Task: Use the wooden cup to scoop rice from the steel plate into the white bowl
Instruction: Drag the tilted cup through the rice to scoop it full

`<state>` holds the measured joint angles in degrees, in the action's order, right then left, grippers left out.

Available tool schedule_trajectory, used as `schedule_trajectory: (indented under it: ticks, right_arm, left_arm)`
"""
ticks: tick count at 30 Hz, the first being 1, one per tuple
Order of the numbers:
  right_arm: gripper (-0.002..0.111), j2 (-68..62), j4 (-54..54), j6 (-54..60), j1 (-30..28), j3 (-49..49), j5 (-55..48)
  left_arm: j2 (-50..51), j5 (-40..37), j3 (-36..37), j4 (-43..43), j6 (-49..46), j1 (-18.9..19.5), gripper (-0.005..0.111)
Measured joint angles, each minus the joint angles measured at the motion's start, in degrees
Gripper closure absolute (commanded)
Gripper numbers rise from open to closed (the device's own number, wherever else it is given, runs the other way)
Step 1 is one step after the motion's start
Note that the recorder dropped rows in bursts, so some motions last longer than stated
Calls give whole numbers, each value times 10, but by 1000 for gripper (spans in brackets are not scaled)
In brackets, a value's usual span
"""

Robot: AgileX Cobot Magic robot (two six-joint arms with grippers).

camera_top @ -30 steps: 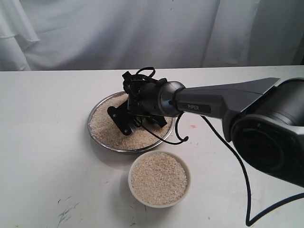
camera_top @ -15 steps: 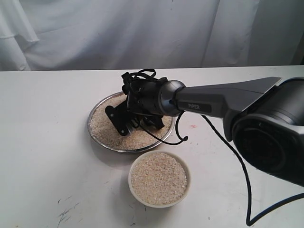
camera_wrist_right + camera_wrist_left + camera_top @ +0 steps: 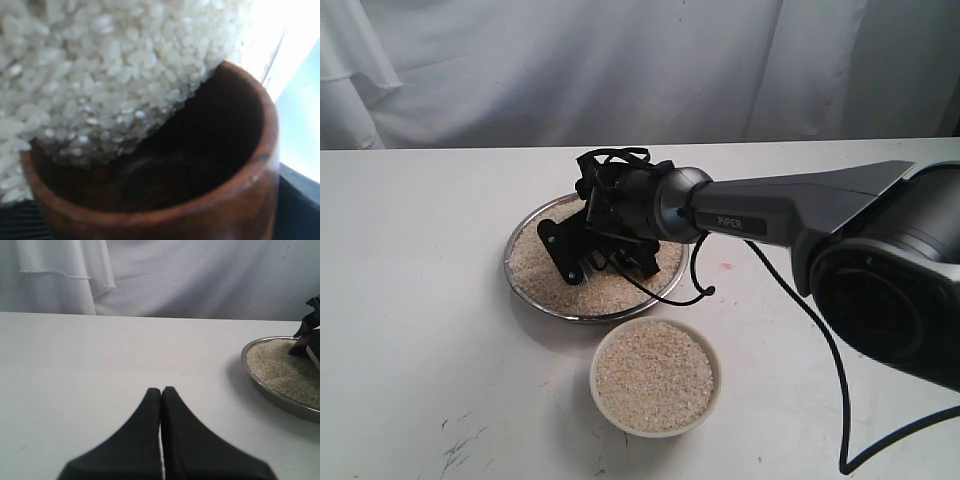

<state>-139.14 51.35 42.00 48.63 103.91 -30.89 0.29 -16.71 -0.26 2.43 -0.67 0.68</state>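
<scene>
The steel plate (image 3: 523, 288) lies mid-table, holding a layer of rice (image 3: 532, 262). My right gripper (image 3: 582, 258) reaches across and is tilted down into that rice, shut on the wooden cup, which the exterior view hides behind the gripper. In the right wrist view the wooden cup (image 3: 240, 200) lies on its side with its dark mouth pushed against the rice (image 3: 100, 60). The white bowl (image 3: 594, 378), in front of the plate, is heaped with rice (image 3: 655, 375). Over bare table my left gripper (image 3: 161, 390) is shut on nothing, the plate's rim (image 3: 280, 399) off to its side.
A black cable (image 3: 697, 290) loops from the right wrist over the plate's rim. The right arm's bulky body (image 3: 890, 280) fills the near right side. A white curtain (image 3: 620, 70) hangs behind the table's far edge.
My right gripper has slid a little to the left across the plate with the cup, lower into the rice. The bowl and the left gripper have not moved.
</scene>
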Motion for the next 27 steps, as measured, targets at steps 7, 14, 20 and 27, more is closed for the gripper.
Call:
schedule_trajectory:
  ticks: [7,14,20,27]
  right_arm:
    - [108,0,-18,1,0,1,2]
    - [108,1,-31,2,-1,1,5]
    - [108,1,-62,17,-1,2,14]
    - [108,2,-82,34,-1,2,18]
  left_arm:
    - [0,0,0,0,0,0,107]
    - [0,0,0,0,0,0,107]
    - [0,0,0,0,0,0,107]
    - [0,0,0,0,0,0,107]
